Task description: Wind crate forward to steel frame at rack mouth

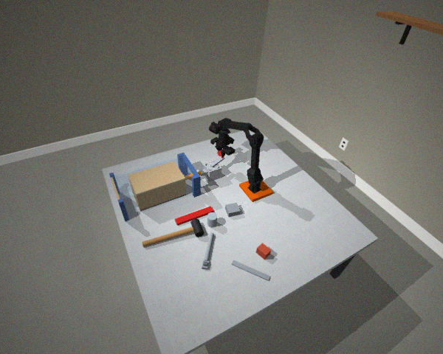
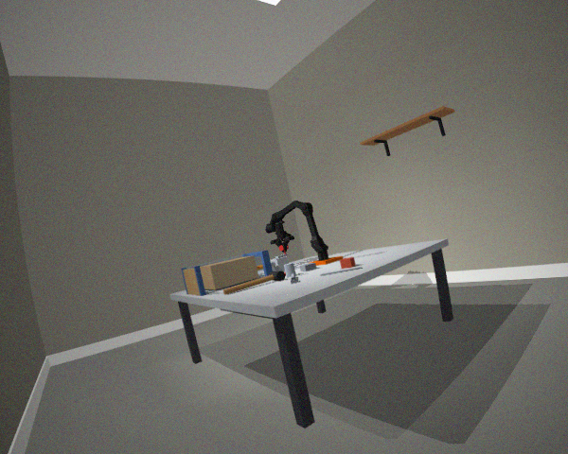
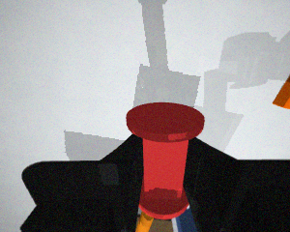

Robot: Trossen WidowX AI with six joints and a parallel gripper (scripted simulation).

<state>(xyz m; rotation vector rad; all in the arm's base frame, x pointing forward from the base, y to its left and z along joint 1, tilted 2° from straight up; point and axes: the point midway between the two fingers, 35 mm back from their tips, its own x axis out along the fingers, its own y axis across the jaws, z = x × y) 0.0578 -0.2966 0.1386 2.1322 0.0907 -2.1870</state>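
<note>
My gripper (image 1: 222,153) (image 2: 283,244) (image 3: 158,130) is shut on the red knob (image 1: 219,153) (image 2: 282,248) (image 3: 164,169) of the winch handle. The handle's grey arm (image 1: 218,162) slopes down from the knob to the top of the winch (image 1: 214,171) (image 2: 278,263); whether its key sits in the hole cannot be made out. The tan crate (image 1: 156,181) (image 2: 229,273) sits flat in the cubby. Its front is just behind the blue frame (image 1: 196,185) (image 2: 266,264), with a small gap showing. An orange strap (image 1: 197,173) (image 3: 144,222) runs from the crate towards the winch.
A red bar (image 1: 194,215), a mallet (image 1: 170,236), a grey cylinder (image 1: 212,220) and a grey block (image 1: 233,209) lie in front of the cubby and winch. A wrench (image 1: 209,249), a grey flat bar (image 1: 250,270) and a red block (image 1: 263,251) (image 2: 346,262) lie nearer the front edge.
</note>
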